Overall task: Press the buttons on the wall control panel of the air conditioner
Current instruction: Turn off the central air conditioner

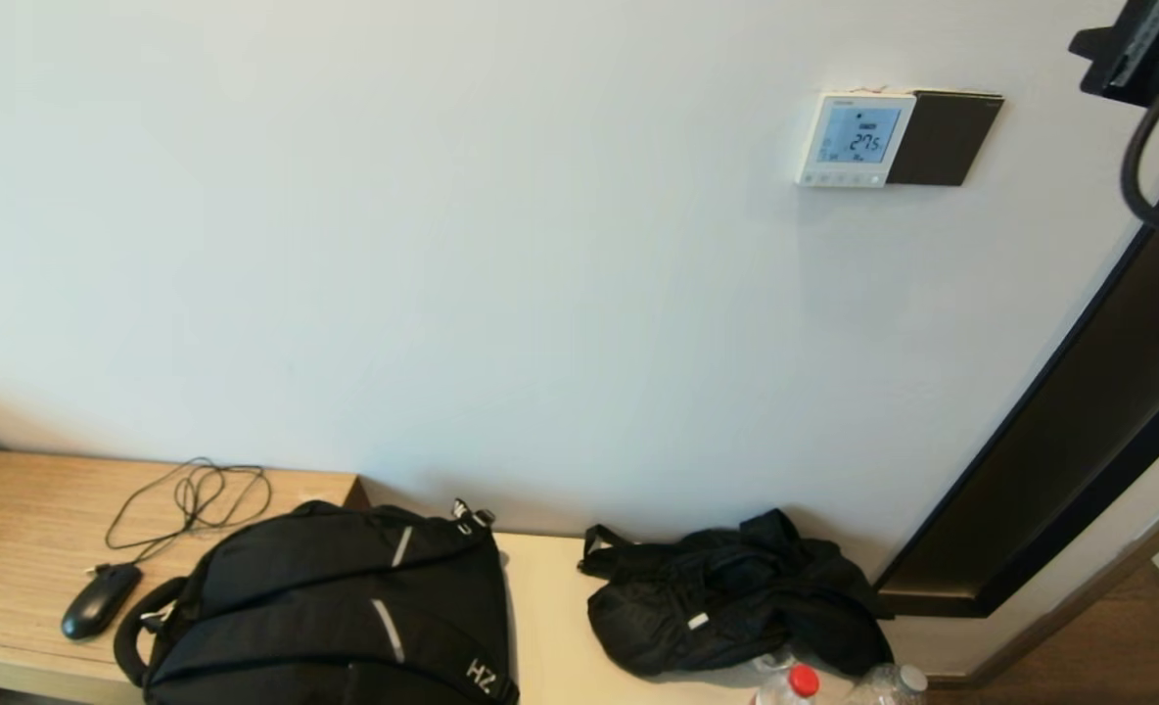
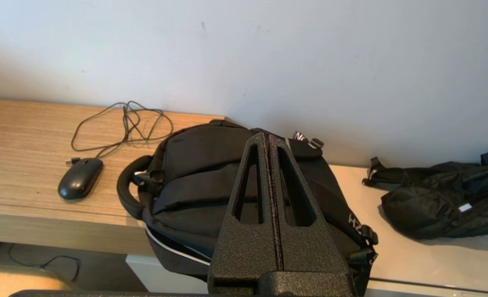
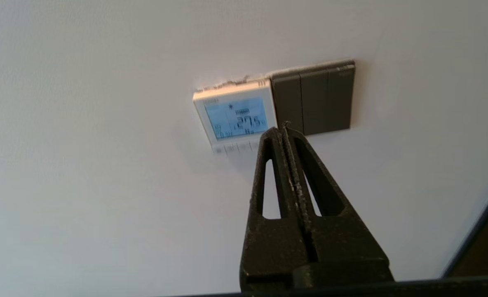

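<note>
- Our right gripper [image 3: 284, 128], fingers pressed together on nothing, points at the wall control panel [image 1: 856, 139], which is mounted high on the wall beside a dark switch plate [image 1: 944, 138].
- We judge the buttons [image 1: 842, 179] not yet pressed; the tip is apparently short of them.
- Our left gripper [image 2: 268, 140], likewise clenched empty, hangs over the backpack [image 2: 194, 173].

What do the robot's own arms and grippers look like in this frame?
Both the left gripper and the right gripper are matte black, grainy-textured plastic: two tapered triangular fingers with long cut-out slots. In the head view, the right arm shows black housing with a looping black cable.
</note>
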You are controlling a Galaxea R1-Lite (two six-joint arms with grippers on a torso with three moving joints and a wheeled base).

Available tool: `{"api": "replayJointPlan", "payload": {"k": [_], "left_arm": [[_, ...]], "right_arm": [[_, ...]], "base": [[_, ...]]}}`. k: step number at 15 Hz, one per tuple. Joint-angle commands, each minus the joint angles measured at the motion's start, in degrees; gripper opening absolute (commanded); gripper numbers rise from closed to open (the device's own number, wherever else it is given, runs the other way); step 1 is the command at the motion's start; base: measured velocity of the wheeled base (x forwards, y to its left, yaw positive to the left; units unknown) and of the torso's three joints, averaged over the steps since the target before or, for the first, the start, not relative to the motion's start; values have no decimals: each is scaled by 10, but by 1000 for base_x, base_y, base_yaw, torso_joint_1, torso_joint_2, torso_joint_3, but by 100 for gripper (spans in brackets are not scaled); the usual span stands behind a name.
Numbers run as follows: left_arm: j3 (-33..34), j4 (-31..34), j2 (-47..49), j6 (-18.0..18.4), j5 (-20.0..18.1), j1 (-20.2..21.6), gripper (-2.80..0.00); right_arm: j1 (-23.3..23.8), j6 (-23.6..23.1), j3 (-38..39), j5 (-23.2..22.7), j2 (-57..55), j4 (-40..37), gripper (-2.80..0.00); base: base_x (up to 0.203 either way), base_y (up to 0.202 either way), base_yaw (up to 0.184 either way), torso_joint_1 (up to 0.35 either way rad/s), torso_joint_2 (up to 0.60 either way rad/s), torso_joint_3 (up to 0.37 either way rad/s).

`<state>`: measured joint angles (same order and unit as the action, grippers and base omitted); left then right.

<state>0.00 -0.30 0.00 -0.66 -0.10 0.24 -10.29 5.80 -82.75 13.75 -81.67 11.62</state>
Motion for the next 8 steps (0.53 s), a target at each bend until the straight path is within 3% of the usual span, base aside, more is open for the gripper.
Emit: {"api": "replayJointPlan", "payload": {"k": [1,8], "left_arm": [[0,0,0,0,0,0,-280],[0,0,0,0,0,0,-280]], "right_arm": [[-8,-1,-2,26,-73,69,-280],[-7,-10,-27,35,-164,104,-280]], "base": [[0,0,0,0,0,0],[0,0,0,0,0,0]]}}
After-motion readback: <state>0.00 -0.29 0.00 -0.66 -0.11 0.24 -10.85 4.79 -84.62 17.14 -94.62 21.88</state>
